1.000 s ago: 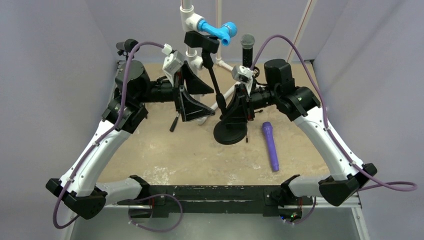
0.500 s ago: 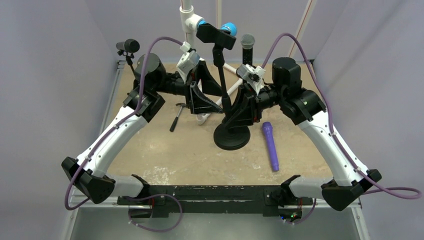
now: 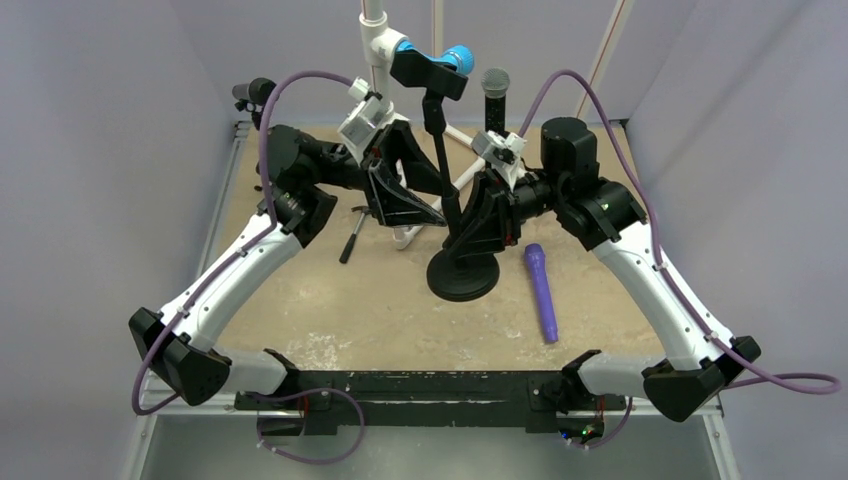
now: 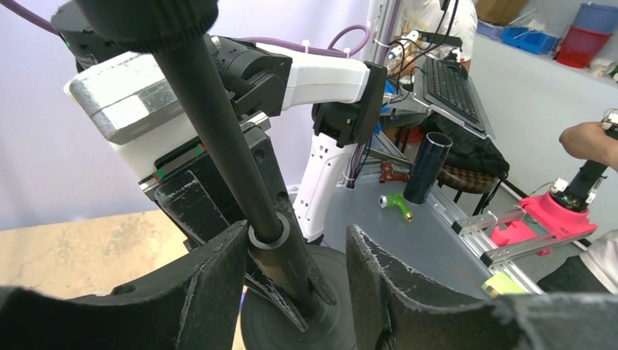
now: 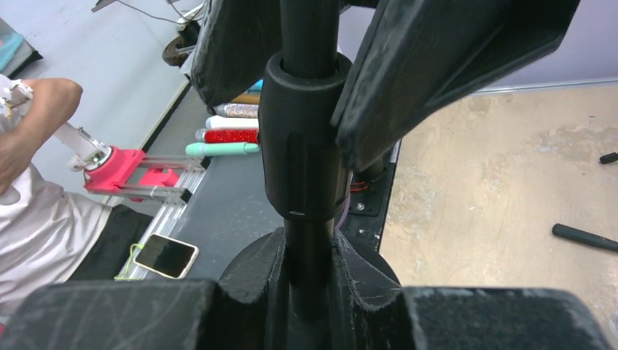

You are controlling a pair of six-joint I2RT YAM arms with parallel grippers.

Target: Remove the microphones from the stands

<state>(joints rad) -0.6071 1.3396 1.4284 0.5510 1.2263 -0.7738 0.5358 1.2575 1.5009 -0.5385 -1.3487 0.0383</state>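
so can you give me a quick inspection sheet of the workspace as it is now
Surface: tan table top, scuffed pale near the front edge.
Job's things: black microphone sits in the clip at the top of the black stand, which is leaning.
Clutter: purple microphone lying flat right of the stand's base; grey-headed microphone and white pipe at the back; dark tool on the left.
Grippers: left end effector open, straddling the pole; right end effector shut on the pole low down.
Cables: purple cables loop off both arms, not snagged on the stand.
Surroundings: lilac walls; a person's arm beyond the table.
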